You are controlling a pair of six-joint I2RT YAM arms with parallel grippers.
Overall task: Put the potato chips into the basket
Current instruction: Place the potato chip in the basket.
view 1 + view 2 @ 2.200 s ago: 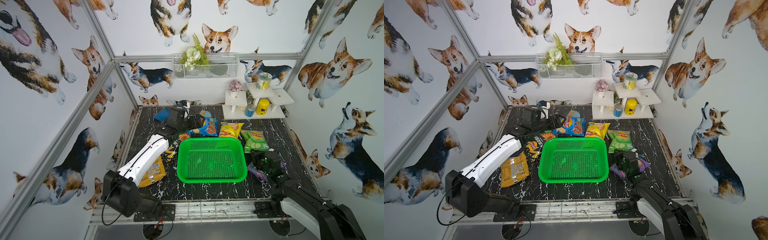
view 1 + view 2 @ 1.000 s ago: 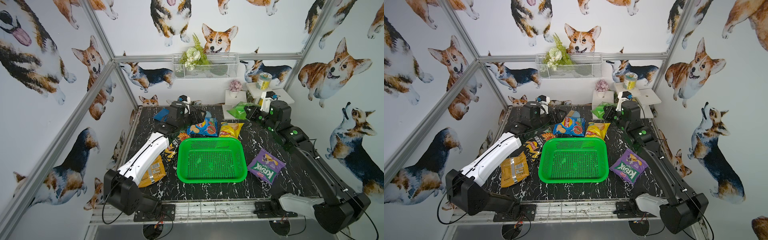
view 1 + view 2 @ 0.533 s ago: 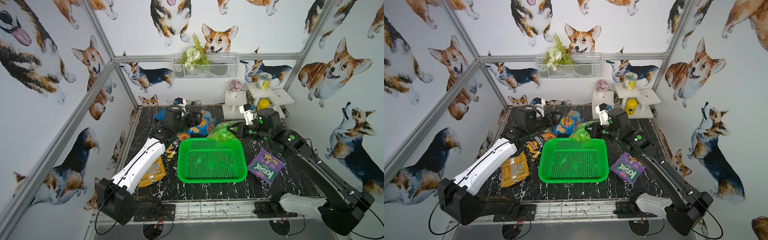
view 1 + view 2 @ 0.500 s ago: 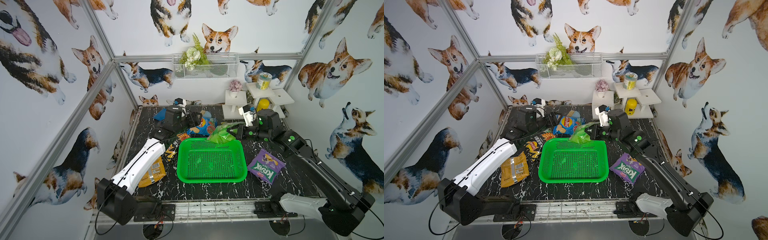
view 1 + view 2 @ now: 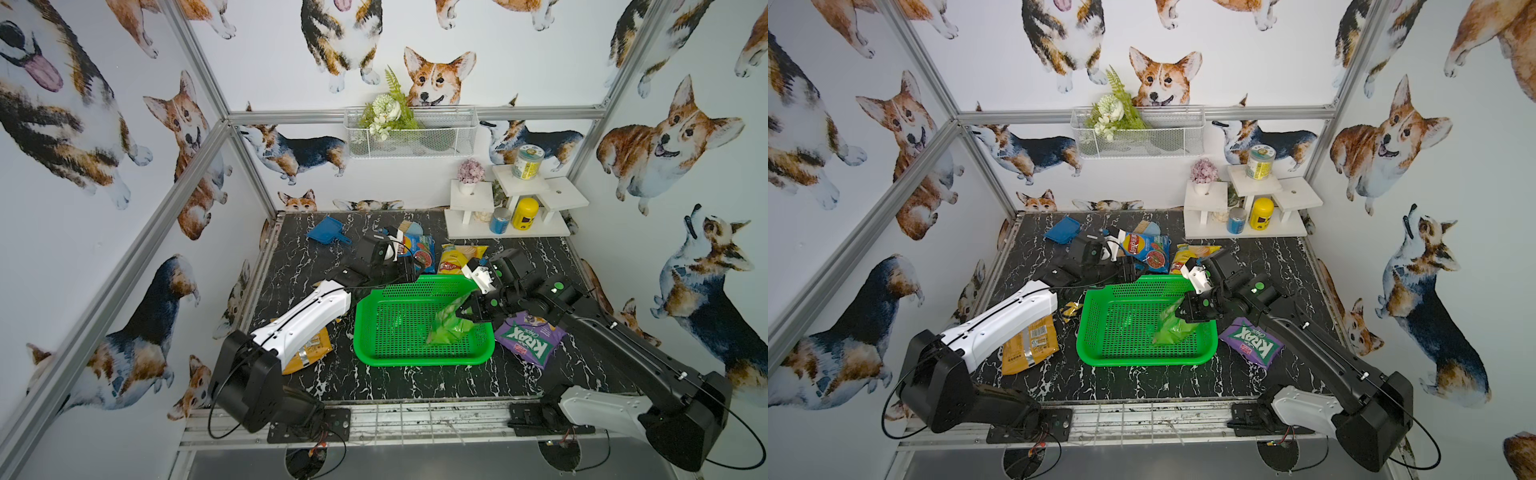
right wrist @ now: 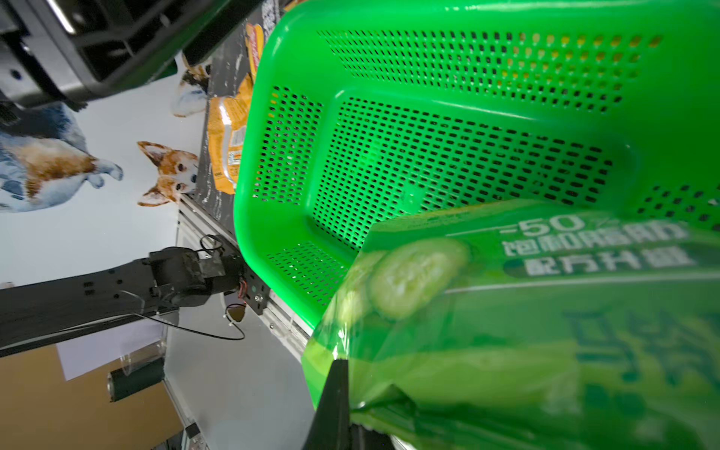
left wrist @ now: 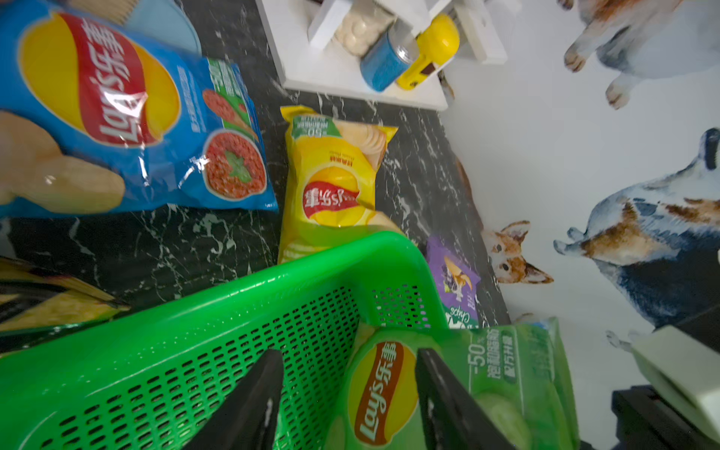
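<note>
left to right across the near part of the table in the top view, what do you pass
orange bag → green basket (green Lay's bag over its right end) → purple Krax bag

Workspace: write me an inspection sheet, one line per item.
Surface: table, black marble, white veins.
Job's things: green bag held over basket; blue bag, yellow bag, purple bag, orange bag, black-yellow bag outside it.
Clutter: dustpan; cans on white stand.
Grippers: right gripper shut on green bag; left gripper open at basket's far rim.
Cables: cable loop at left arm's base, off the table.
Surroundings: corgi walls; wire basket with flowers.
</note>
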